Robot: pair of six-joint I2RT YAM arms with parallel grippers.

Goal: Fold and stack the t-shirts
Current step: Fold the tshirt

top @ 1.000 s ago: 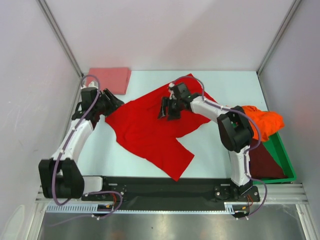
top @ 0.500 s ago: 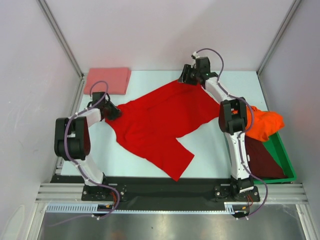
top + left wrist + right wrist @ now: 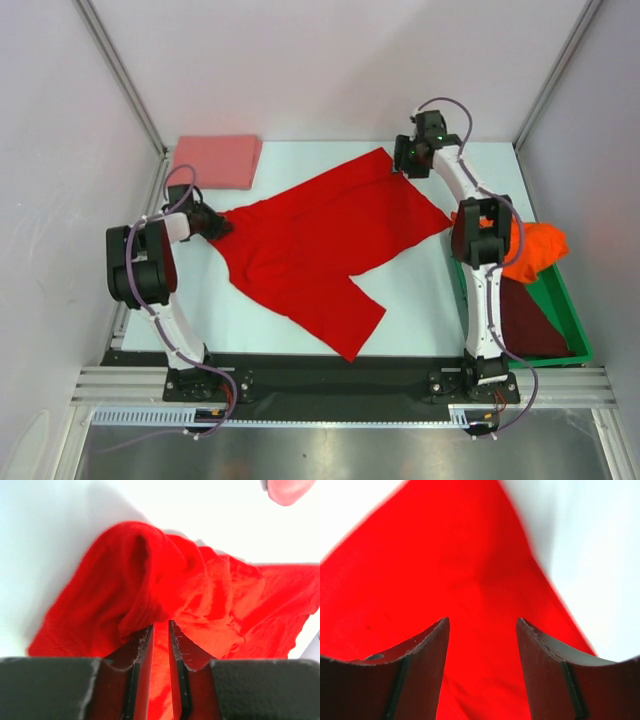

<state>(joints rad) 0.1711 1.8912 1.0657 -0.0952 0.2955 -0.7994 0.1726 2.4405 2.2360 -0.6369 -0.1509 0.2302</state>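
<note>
Since the bright red t-shirt (image 3: 320, 240) lies rumpled across the middle of the counter (image 3: 430, 300), flattening before any fold is judged to be the step in hand. The left hand (image 3: 210, 222) is seen nearly closed on a raised ridge of cloth at the shirt's 9 o'clock edge, while the right hand (image 3: 408, 162) is held wide apart over its 1 o'clock corner with nothing gripped. It is advised that this corner be pinched at its very edge in a single layer, and that both holds be drawn apart evenly and low, clear of the folded salmon-pink t-shirt (image 3: 215, 160) at 11 o'clock.
</note>
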